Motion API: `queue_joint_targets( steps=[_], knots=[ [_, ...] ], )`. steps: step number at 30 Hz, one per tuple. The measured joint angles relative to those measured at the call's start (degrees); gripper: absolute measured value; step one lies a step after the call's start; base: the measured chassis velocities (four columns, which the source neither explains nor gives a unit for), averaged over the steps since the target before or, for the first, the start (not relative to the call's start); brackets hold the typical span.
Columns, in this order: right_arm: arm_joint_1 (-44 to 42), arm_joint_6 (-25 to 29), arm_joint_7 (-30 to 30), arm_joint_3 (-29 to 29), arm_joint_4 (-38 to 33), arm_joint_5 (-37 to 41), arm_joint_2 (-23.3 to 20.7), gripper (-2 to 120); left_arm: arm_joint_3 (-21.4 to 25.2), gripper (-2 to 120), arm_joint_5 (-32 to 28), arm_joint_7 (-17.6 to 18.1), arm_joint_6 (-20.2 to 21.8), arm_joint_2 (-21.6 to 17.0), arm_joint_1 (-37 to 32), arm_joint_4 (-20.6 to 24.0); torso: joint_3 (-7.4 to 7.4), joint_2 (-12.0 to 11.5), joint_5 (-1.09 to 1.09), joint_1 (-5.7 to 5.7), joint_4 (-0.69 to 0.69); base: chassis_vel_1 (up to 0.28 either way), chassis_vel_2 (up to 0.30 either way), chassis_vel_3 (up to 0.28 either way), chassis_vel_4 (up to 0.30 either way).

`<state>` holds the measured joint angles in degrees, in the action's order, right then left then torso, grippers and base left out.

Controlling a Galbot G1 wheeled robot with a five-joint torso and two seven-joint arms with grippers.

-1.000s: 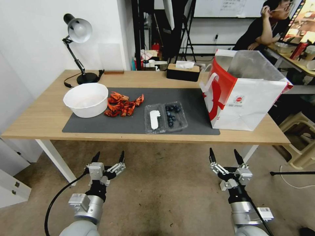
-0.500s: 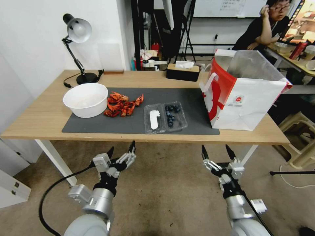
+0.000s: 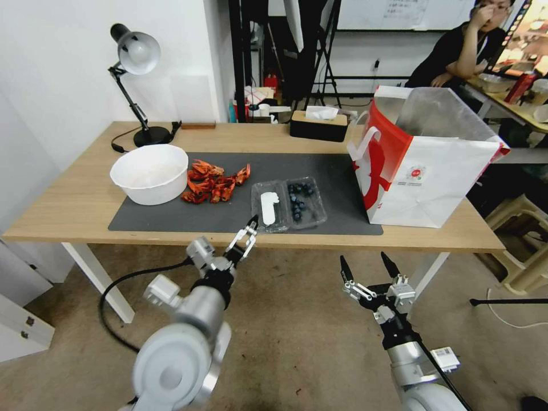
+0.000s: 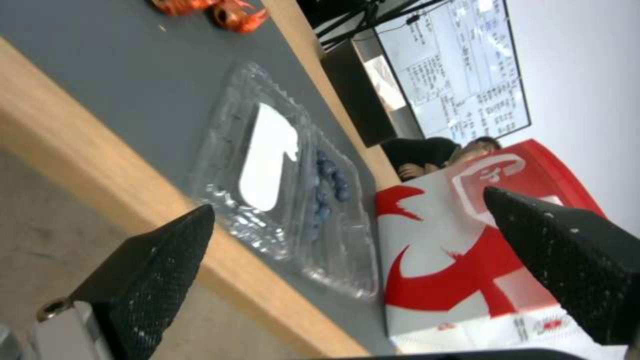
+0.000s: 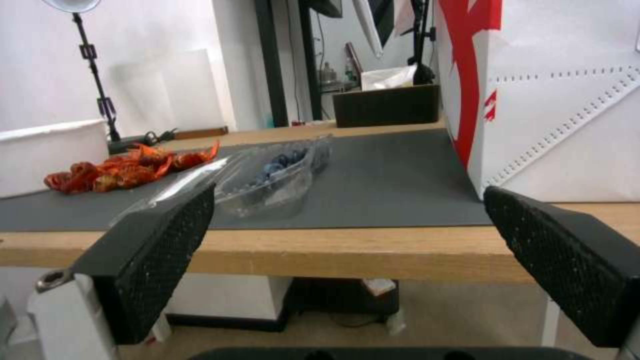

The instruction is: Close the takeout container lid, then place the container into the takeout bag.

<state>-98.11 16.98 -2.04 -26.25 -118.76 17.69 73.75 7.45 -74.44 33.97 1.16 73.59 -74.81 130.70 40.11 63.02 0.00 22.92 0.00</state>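
Left tool (image 3: pixel 249 233), fingers apart, hovers at the tabletop (image 3: pixel 85 205) edge just short of the lid (image 3: pixel 268 206); right tool (image 3: pixel 368 268) spread, low. Takeout container (image 3: pixel 288 204) lies open on mat, takeout bag (image 3: pixel 425 160) beside. Thin clear plastic: you could shove it, spilling berries.

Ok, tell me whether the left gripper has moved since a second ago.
Yes. The left gripper has risen from below the wooden table edge, forward and rightward, to the clear plastic clamshell takeout container.

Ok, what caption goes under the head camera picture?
Left hand open, reaching toward the open takeout container; takeout bag waits beside it.
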Motion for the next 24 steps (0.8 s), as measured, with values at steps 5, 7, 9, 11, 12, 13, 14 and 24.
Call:
queue_joint_targets(
  steps=[5, 7, 9, 11, 12, 13, 14, 24],
  knots=[
    [-0.2, -0.2, 0.0, 0.1, 0.3, -1.0, 0.4, 100, -4.2, 100, -1.5, 2.3, -0.9, 0.1, 5.3, -3.5, 0.0, 0.0, 0.0, 0.0, 0.0, 0.0, 0.0, 0.0, 0.0],
    [-0.6, -0.2, -0.2, 0.1, 0.4, -1.4, 0.6, 100, -5.9, 100, -1.8, 3.8, -0.9, 0.3, 7.6, -4.8, 0.0, 0.0, 0.0, 0.0, 0.0, 0.0, 0.0, 0.0, 0.0],
    [-0.8, -0.2, -0.2, 0.1, 0.4, -1.6, 0.7, 100, -6.8, 100, -1.9, 4.5, -1.0, 0.4, 8.7, -5.5, 0.0, 0.0, 0.0, 0.0, 0.0, 0.0, 0.0, 0.0, 0.0],
    [-1.1, -0.2, -0.3, 0.1, 0.6, -2.0, 0.9, 100, -7.7, 100, -2.6, 4.8, -1.3, 0.7, 10.5, -6.7, 0.0, 0.0, 0.01, 0.0, -0.01, 0.0, 0.0, 0.0, 0.0],
    [-1.1, -0.2, -0.3, 0.1, 0.6, -2.0, 0.9, 100, -7.7, 100, -2.6, 4.8, -1.3, 0.7, 10.5, -6.7, 0.0, 0.0, 0.01, 0.0, -0.01, 0.0, 0.0, 0.0, 0.0],
    [-1.2, -0.2, -0.3, 0.2, 0.7, -2.2, 1.1, 100, -8.0, 100, -3.1, 4.9, -1.3, 0.8, 11.2, -7.3, 0.0, 0.0, 0.01, 0.0, 0.0, 0.0, 0.0, 0.0, 0.0],
    [-1.3, -0.2, -0.4, 0.2, 0.7, -2.4, 1.3, 100, -8.4, 100, -3.4, 4.9, -1.2, 0.9, 12.1, -8.0, 0.0, 0.0, 0.01, 0.0, 0.0, 0.0, 0.0, 0.0, 0.0],
    [-1.8, -0.1, -0.7, 0.3, 1.2, -2.8, 1.9, 100, -10.2, 100, -4.0, 5.7, -0.3, 1.9, 14.4, -11.0, 0.0, 0.0, 0.0, 0.0, 0.0, 0.0, 0.0, 0.0, 0.0]
  ],
)
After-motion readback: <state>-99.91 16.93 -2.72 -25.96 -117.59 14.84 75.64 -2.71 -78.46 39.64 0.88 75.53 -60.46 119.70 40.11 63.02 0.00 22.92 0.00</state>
